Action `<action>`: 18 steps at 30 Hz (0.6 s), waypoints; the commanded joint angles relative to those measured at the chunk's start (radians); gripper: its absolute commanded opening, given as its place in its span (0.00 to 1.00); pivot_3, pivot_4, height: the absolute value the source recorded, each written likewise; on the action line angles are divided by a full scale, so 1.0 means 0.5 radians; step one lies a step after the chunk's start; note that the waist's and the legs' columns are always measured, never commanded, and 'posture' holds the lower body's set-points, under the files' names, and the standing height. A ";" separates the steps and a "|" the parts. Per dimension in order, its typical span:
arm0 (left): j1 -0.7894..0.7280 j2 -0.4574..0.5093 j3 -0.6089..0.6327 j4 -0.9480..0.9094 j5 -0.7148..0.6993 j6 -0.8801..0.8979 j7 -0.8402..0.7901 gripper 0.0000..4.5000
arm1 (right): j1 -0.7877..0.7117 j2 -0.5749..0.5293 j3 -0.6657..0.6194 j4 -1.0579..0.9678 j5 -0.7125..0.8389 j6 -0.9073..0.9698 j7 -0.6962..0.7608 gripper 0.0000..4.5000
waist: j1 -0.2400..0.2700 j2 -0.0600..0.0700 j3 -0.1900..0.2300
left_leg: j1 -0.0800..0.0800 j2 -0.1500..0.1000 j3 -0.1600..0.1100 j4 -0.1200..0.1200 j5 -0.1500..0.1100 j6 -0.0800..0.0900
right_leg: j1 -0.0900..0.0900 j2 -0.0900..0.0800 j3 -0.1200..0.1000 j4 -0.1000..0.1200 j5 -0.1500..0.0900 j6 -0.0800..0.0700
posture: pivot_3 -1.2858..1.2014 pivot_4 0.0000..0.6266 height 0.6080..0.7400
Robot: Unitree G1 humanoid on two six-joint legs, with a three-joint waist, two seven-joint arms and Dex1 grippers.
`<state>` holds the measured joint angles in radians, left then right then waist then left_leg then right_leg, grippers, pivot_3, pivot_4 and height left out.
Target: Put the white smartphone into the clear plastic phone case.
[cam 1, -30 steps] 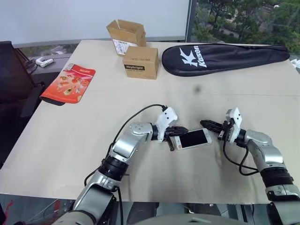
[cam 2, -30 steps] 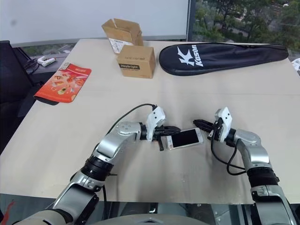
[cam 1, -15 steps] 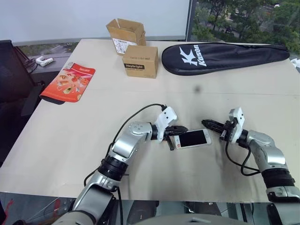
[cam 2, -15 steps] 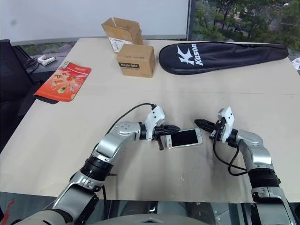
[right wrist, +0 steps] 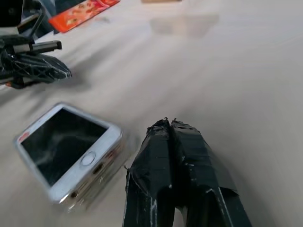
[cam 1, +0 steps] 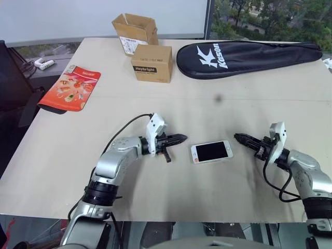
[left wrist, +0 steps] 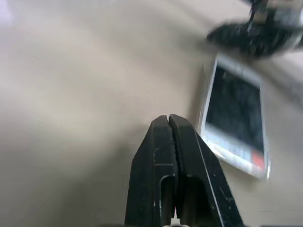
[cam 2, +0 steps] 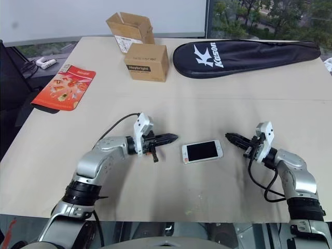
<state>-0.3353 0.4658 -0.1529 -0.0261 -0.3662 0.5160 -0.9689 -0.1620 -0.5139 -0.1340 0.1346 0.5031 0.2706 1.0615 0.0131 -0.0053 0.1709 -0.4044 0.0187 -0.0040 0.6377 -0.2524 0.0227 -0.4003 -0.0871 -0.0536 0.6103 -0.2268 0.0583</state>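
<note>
You had the white smartphone point(cam 1: 211, 152), a slim rounded rectangle with a dark glossy screen, lying flat and screen-up on the pale beige bench point(cam 1: 104, 104), between the two sets of black fingers and touched by neither. A thin glinting rim showed around the phone's edge in the wrist views, but you could not tell from these pictures whether that was the clear plastic phone case.

Your left fingers point(cam 1: 182, 138) were pressed together with nothing between them, their tips pointing at the phone's near short end and stopping just short of it. Your right fingers point(cam 2: 229, 136) were likewise closed and empty, their tips aimed at the phone's opposite short end, about as close as the left ones.

Well beyond both sets of fingers, towards the far edge of the bench, you had a brown cardboard box printed "Heybright" point(cam 1: 151, 63), an open-flapped cardboard box point(cam 1: 135, 28) behind it, and a long black racket bag with white lettering point(cam 1: 248, 51). A red printed packet point(cam 1: 69, 87) lay far out past the left fingers' side.
</note>
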 commanded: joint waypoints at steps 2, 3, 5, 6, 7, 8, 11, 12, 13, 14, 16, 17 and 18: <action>0.004 -0.009 -0.041 -0.075 -0.013 -0.074 -0.075 0.00 | 0.043 -0.036 0.014 -0.109 0.004 0.000 0.040 0.01 | 0.007 0.000 0.000 | -0.001 0.000 -0.001 0.001 0.000 0.000 | 0.000 0.000 0.000 0.001 0.000 0.000 | 0.52 0.24 0.94; -0.006 -0.042 -0.045 -0.087 -0.031 -0.077 -0.074 0.00 | 0.047 -0.037 0.019 -0.119 0.006 0.005 0.042 0.01 | 0.008 0.000 0.000 | -0.002 0.000 -0.002 0.002 0.000 0.001 | 0.000 0.000 -0.001 0.001 0.000 0.000 | 0.52 0.24 0.94; -0.024 -0.111 -0.069 -0.108 -0.051 -0.082 -0.078 0.00 | 0.051 -0.035 0.025 -0.137 0.016 0.018 0.044 0.01 | 0.005 0.000 0.000 | -0.005 0.000 -0.004 0.009 0.000 0.001 | 0.000 0.000 -0.002 0.002 0.000 0.000 | 0.52 0.24 0.94; -0.026 -0.139 -0.089 -0.119 -0.052 -0.079 -0.085 0.00 | 0.052 -0.033 0.024 -0.140 0.019 0.021 0.042 0.01 | 0.003 0.000 0.000 | -0.007 0.000 -0.004 0.013 0.000 0.001 | 0.000 0.000 -0.002 0.003 0.000 0.000 | 0.52 0.24 0.94; -0.025 -0.155 -0.113 -0.127 -0.044 -0.079 -0.092 0.00 | 0.053 -0.032 0.019 -0.138 0.019 0.020 0.036 0.01 | 0.003 0.000 0.000 | -0.011 0.000 -0.006 0.020 0.000 0.000 | -0.001 0.000 -0.003 0.005 0.000 0.000 | 0.52 0.24 0.94; -0.023 -0.168 -0.140 -0.130 -0.028 -0.086 -0.093 0.00 | 0.055 -0.034 0.008 -0.130 0.016 0.012 0.029 0.01 | 0.002 0.000 0.000 | -0.011 0.000 -0.006 0.020 0.000 0.000 | -0.001 0.000 -0.003 0.005 0.000 0.000 | 0.52 0.24 0.94; -0.014 -0.187 -0.181 -0.137 -0.019 -0.096 -0.093 0.00 | 0.081 -0.067 -0.026 -0.129 0.031 0.018 0.046 0.01 | 0.002 0.000 0.000 | -0.018 -0.002 -0.004 0.032 0.000 0.000 | -0.010 -0.001 0.000 0.023 0.000 0.000 | 0.52 0.24 0.94; -0.010 -0.188 -0.188 -0.144 -0.025 -0.093 -0.095 0.00 | 0.092 -0.079 -0.037 -0.135 0.041 0.028 0.052 0.01 | 0.003 0.000 0.000 | -0.017 -0.002 -0.004 0.032 -0.001 0.002 | -0.011 -0.001 0.000 0.026 0.000 0.000 | 0.52 0.24 0.94; -0.003 -0.187 -0.199 -0.148 -0.022 -0.095 -0.095 0.00 | 0.106 -0.098 -0.050 -0.144 0.055 0.045 0.061 0.01 | 0.004 0.000 0.000 | -0.016 -0.002 -0.005 0.033 -0.001 0.002 | -0.012 -0.001 0.000 0.030 0.000 0.000 | 0.52 0.24 0.94; 0.007 -0.177 -0.216 -0.145 -0.006 -0.106 -0.097 0.00 | 0.123 -0.123 -0.058 -0.155 0.066 0.064 0.075 0.01 | 0.004 0.000 0.000 | -0.016 -0.001 -0.007 0.033 -0.001 0.002 | -0.012 0.000 -0.001 0.032 0.000 0.000 | 0.52 0.24 0.94; 0.026 -0.160 -0.234 -0.129 0.025 -0.137 -0.096 0.00 | 0.155 -0.167 -0.056 -0.173 0.073 0.090 0.097 0.01 | 0.003 0.000 0.000 | -0.015 -0.001 -0.008 0.033 -0.001 0.002 | -0.012 0.000 -0.002 0.034 0.001 -0.001 | 0.52 0.24 0.94; 0.035 -0.154 -0.232 -0.124 0.028 -0.146 -0.095 0.00 | 0.164 -0.175 -0.053 -0.180 0.073 0.093 0.097 0.01 | 0.002 0.000 0.000 | -0.015 -0.001 -0.008 0.033 -0.001 0.002 | -0.012 0.000 -0.002 0.034 0.001 -0.001 | 0.52 0.24 0.94; 0.041 -0.151 -0.226 -0.122 0.026 -0.149 -0.092 0.00 | 0.169 -0.178 -0.049 -0.185 0.074 0.092 0.094 0.01 | -0.002 0.000 0.000 | -0.015 -0.001 -0.008 0.033 -0.001 0.002 | -0.012 0.000 -0.001 0.035 0.001 -0.001 | 0.52 0.24 0.94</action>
<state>-0.3150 0.3896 -0.2658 -0.0594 -0.3528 0.4660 -1.0083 -0.0807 -0.5965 -0.1370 0.0762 0.5195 0.3129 1.0986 0.0122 -0.0053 0.1710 -0.4118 0.0183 -0.0074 0.6546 -0.2528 0.0238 -0.4063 -0.0869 -0.0537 0.6275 -0.2264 0.0578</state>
